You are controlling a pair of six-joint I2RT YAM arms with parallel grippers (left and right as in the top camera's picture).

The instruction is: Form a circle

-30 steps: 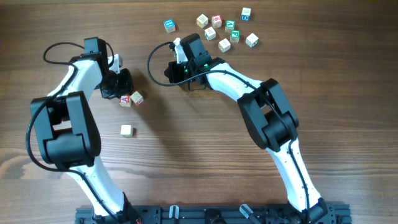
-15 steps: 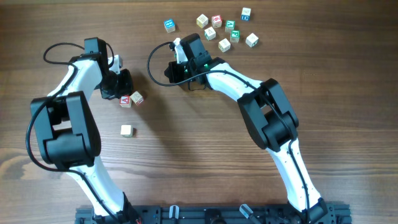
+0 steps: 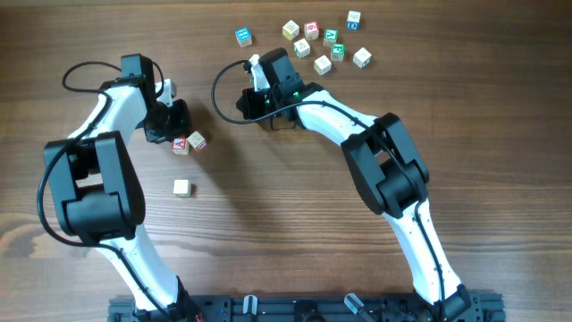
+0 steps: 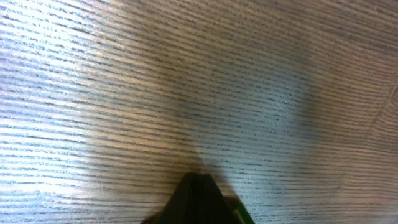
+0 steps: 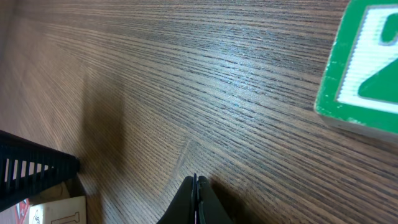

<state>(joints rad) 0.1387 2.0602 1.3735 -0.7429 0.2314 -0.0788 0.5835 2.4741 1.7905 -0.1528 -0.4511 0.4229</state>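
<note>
No circle yet on the counter [image 3: 286,206]: two letter cubes [image 3: 180,144] lie side by side just beside the left gripper [image 4: 198,183], with a third cube [image 3: 181,188] lying apart. Its jaws, and those of the right gripper [image 5: 196,186], are pinched together, apparently empty. Nearly all the arranging is left to do.

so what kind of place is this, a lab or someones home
Probably a robotics lab bench, not a home: a left arm and right arm mounted on a black rail at the edge of a wood-grain table, with small lettered wooden cubes scattered on it.
</note>
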